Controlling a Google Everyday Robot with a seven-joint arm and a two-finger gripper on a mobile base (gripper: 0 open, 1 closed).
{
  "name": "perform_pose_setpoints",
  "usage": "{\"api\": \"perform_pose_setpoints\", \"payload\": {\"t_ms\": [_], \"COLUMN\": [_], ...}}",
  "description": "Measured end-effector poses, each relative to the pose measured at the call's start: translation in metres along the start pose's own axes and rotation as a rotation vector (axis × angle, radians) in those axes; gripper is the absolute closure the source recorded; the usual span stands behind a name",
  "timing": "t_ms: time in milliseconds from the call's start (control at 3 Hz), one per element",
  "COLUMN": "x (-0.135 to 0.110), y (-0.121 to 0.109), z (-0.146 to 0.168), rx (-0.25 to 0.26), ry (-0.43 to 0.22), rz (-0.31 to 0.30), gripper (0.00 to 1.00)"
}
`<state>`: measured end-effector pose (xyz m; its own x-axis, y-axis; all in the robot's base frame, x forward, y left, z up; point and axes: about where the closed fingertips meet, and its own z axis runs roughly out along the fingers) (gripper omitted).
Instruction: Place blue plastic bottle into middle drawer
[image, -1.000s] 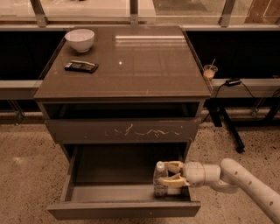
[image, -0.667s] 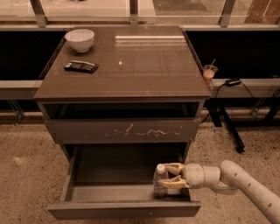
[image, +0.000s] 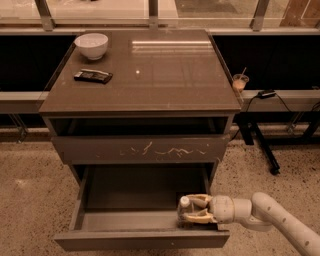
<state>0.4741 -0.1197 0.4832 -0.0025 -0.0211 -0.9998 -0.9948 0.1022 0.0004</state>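
One second earlier the bottle stood a little higher; at this moment its white cap had sunk almost to the level of the drawer walls, and the arm had come down with it. I judged that the lowering was nearly finished and that only the release and the pull-back remained. The gripper reached in from the right, over the front right corner of the open drawer, below the scratched front. The bottle was upright in that corner, just behind the front panel; whether it touched the floor was hidden. Its body sat between the tips of the two fingers, one on the far side and one on the near side, and they were just beginning to open.
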Motion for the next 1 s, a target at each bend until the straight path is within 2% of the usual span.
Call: {"api": "perform_pose_setpoints", "payload": {"t_ms": [333, 667, 1000], "x": [0.0094, 0.0094, 0.0094], "y": [0.0021, 0.0021, 0.0022], "z": [-0.0058, -0.0058, -0.0058], "rx": [0.031, 0.031, 0.031], "ry": [-0.002, -0.002, -0.002], "rz": [-0.002, -0.002, -0.002], "gripper": [0.74, 0.51, 0.2]}}
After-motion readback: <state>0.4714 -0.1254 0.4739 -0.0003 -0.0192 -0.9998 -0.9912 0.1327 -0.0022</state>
